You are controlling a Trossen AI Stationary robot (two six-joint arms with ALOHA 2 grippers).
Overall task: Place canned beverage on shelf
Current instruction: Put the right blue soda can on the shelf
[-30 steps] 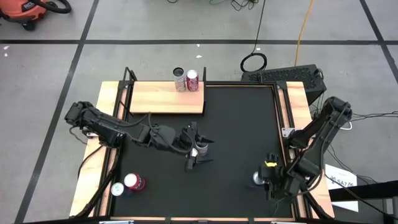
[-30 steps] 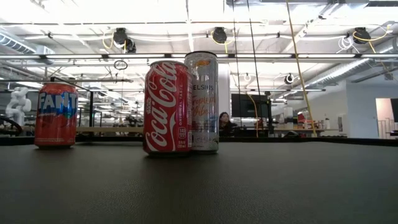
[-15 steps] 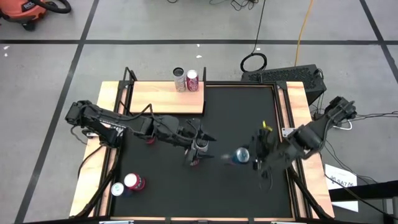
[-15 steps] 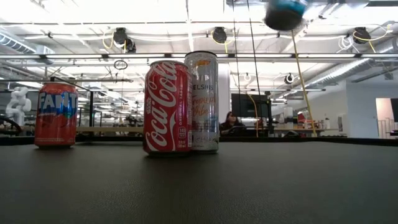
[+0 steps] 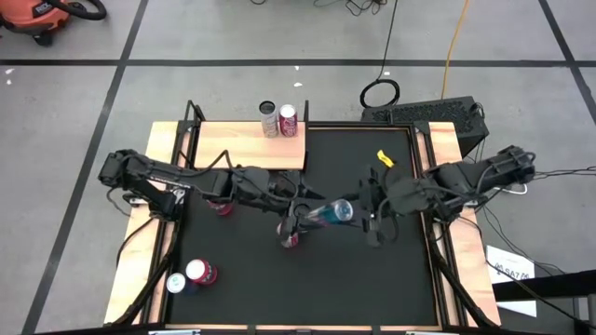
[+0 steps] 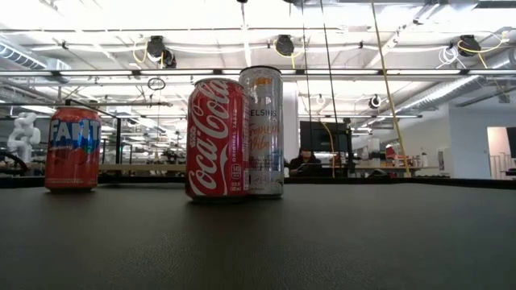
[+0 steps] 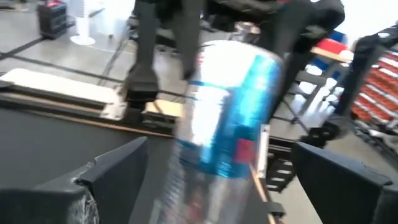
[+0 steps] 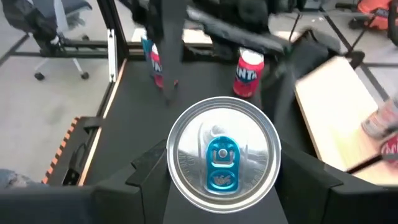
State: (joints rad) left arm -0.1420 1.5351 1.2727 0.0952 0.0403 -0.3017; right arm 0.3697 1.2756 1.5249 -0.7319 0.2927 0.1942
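My right gripper (image 5: 361, 211) is shut on a blue-and-silver can (image 5: 333, 212), held in the air over the middle of the black mat. The can's silver top with a blue tab (image 8: 222, 158) faces the right wrist camera. My left gripper (image 5: 300, 218) is open. Its fingers stand on either side of the can's other end (image 7: 224, 124) with gaps, not touching. The light wooden shelf (image 5: 233, 149) stands at the table's far left, with two cans (image 5: 278, 120) at its far right corner. My right gripper pinches the can's side wall near its top end (image 8: 186, 186) between its two fingers (image 8: 149, 171). The fingers come roughly level from the table's right side and lie along the can. The can is lifted clear, lying tilted, its bottom end toward the left gripper.
A Fanta can (image 5: 222, 207) stands under the left arm and a slim red can (image 5: 291, 240) stands just near of the left gripper. A red can (image 6: 216, 138) and a blue-and-silver can (image 6: 263, 133) stand at the mat's near left (image 5: 191, 274).
My right gripper has risen from the table's near right corner with the blue can and swung toward the centre, up to my left gripper. The can has tipped from upright to nearly lying. My left arm has reached a little farther right.
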